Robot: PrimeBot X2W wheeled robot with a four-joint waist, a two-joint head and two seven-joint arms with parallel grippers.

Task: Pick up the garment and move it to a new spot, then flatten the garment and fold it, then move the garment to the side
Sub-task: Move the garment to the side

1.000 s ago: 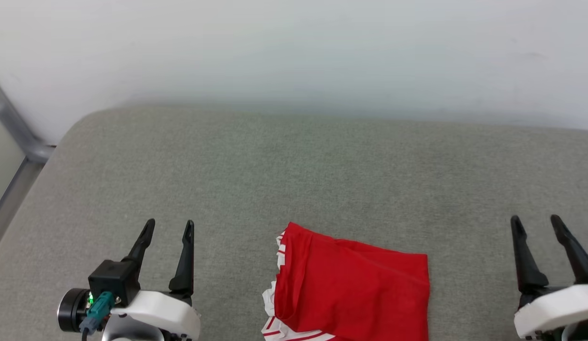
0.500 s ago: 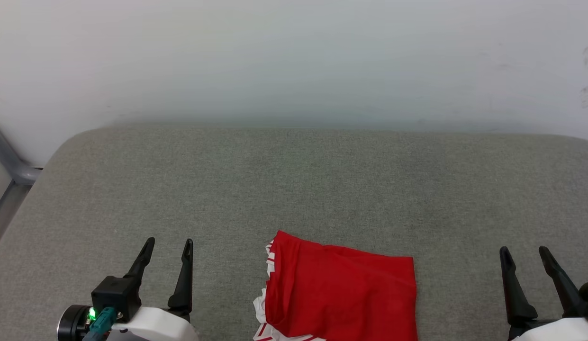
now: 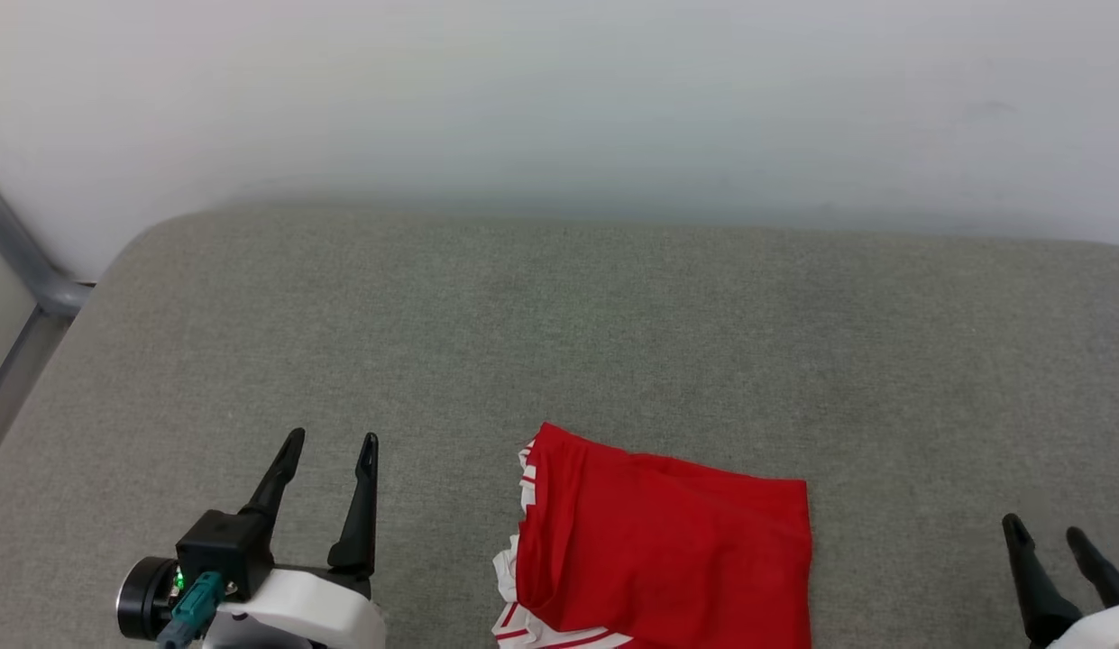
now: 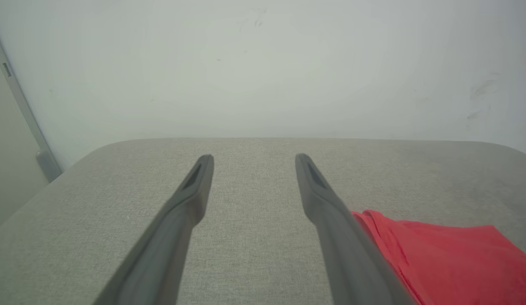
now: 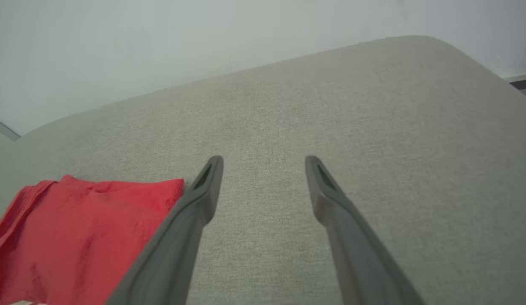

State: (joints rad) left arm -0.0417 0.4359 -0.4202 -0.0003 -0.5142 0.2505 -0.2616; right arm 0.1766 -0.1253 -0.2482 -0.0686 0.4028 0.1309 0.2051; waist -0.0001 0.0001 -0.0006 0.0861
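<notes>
Here the garment (image 3: 667,550) is found lower centre, between left gripper (image 3: 332,442) and right gripper (image 3: 1046,530), jaws spread; left judged nearer.

Our L gripper (image 3: 332,436): two long black fingers (image 4: 190,199), tapered, slot recess nr tips. White rounded wrist shell (image 3: 316,604). Black cam block (image 3: 218,543) w/ green LED (image 3: 178,581), teal connector (image 3: 189,602), black round cap (image 3: 135,599). Our R gripper (image 3: 1042,525): same black fingers, same white shell.

The shirt (image 3: 667,541) is bright red, its edging striped white and red. The surface (image 3: 559,342) is mottled grey-green cloth, the wall (image 3: 559,90) plain white. The left pincer (image 3: 332,437) has black fingers.
</notes>
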